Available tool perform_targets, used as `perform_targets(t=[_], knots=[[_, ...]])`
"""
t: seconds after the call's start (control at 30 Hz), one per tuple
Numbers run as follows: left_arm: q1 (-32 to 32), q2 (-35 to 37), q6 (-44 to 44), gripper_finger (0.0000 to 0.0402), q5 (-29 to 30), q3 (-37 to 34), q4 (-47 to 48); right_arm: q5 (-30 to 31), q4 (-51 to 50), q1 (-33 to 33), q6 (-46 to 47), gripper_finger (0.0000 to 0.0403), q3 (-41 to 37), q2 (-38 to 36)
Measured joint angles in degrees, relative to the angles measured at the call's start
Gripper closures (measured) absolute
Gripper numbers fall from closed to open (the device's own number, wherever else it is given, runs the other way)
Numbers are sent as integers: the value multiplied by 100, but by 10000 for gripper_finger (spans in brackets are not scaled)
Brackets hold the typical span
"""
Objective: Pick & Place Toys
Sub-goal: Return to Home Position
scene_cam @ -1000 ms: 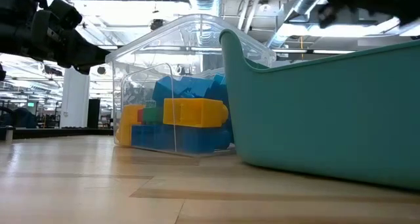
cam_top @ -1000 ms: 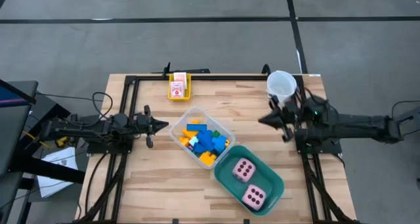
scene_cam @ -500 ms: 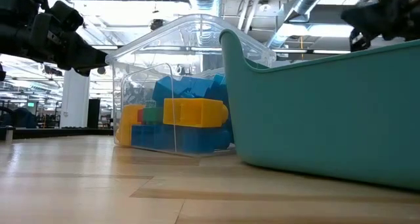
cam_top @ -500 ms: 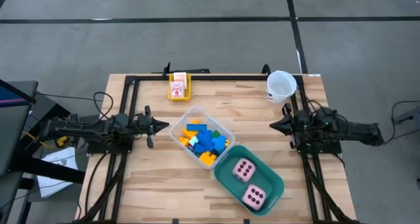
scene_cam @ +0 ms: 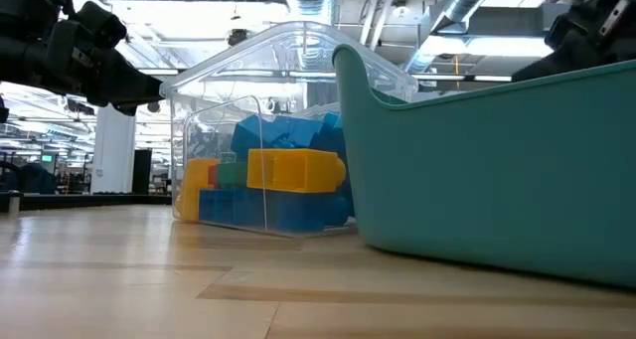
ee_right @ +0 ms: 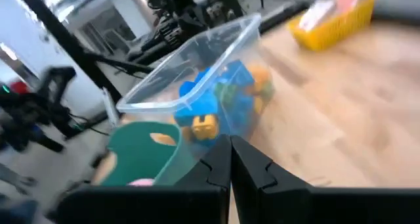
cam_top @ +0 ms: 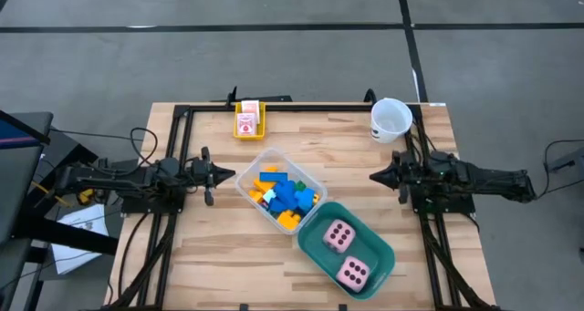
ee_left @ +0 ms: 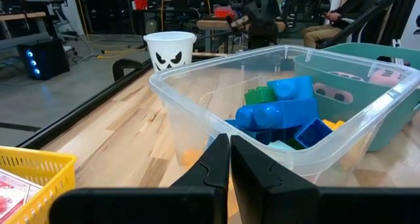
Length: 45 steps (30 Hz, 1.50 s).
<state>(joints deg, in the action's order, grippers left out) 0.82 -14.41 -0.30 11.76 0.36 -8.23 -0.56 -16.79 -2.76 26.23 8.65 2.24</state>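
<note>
Since a second ago the right hand (cam_top: pixel 372 176) has sunk and settled at the right edge of the surface (cam_top: pixel 210 247), near the white cup (cam_top: pixel 391 118). The left hand (cam_top: pixel 232 173) has stayed at the left edge. Both point inward at each other, fingers pressed together and holding nothing.

Between them sits the clear bin (cam_top: pixel 245 179), its long axis running diagonally from far-left to near-right. The bricks (cam_top: pixel 285 194) lie heaped inside it, blue, yellow, orange and green, pointing every which way.

Touching the bin's near-right end, the teal tub (cam_top: pixel 383 256) follows the same diagonal. The two dice (cam_top: pixel 339 235) lie inside it in a row along that axis, dotted faces up.

The cards (cam_top: pixel 246 122) lie in the yellow tray (cam_top: pixel 236 119) at the far edge, long side running far to near.
</note>
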Motion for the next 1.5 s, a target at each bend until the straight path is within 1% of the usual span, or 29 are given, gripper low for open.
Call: perform_targets(t=[0.13, 0.23, 0.53, 1.5], knots=[[-1, 0, 0, 390, 0, 0, 2, -65, -131, 5, 1123, 403, 0, 0], [0, 0, 0, 392, 1, 0, 2, -69, -155, 4, 1475, 403, 5, 1], [-2, 0, 0, 386, -1, 0, 4, -87, -141, 2, 1392, 403, 4, -4], [0, 0, 0, 389, -1, 0, 4, -87, -138, 2, 1388, 403, 4, -4]])
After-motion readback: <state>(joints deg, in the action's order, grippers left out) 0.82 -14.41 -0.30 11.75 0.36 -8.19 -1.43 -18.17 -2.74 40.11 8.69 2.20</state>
